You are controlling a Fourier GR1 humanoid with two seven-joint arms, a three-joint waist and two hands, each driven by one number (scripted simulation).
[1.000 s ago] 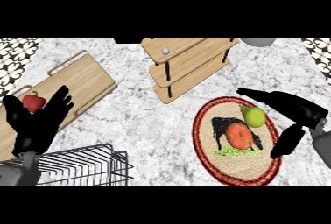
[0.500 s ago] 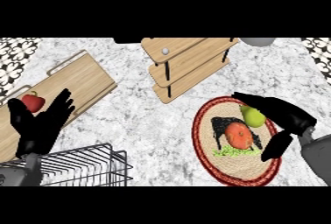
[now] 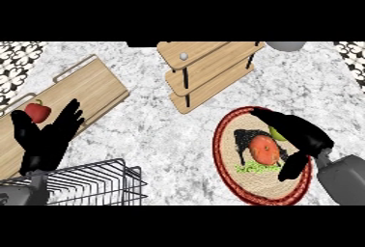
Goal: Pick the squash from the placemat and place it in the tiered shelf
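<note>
Marble-patterned desk [image 3: 157, 130] fills the head view, the only view there is. At the right lies a round woven placemat [image 3: 227, 159] with a dark red rim. On it sits an orange-red squash [image 3: 264, 148], resting over a dark patch with a bit of green at its lower edge. A small yellow-green fruit [image 3: 276, 134] lies just beside the squash, toward the upper right, partly hidden.

The right robot hand [image 3: 303, 137] hangs over the placemat's right half — fingers spread wide and curved, arched above the squash and the green fruit, thumb pointing down toward the mat's lower rim. It holds nothing; whether a finger touches the squash cannot be told. Its grey forearm [image 3: 345, 176] comes in from the lower right corner.

The tiered shelf [image 3: 210, 67], of light wood with thin dark posts, stands at the upper middle, well apart from the placemat. A small white ball-like thing [image 3: 184, 56] sits on its top tier.

At the left, a wooden cutting board [image 3: 78, 94] lies slantwise, and a red pepper-like fruit [image 3: 37, 112] rests on it. The left robot hand [image 3: 46, 140] shows at the left edge, wide with fingers up, drifting slowly to the right just below the red fruit. A black wire rack [image 3: 89, 183] stands at the lower left, just beside that hand.
</note>
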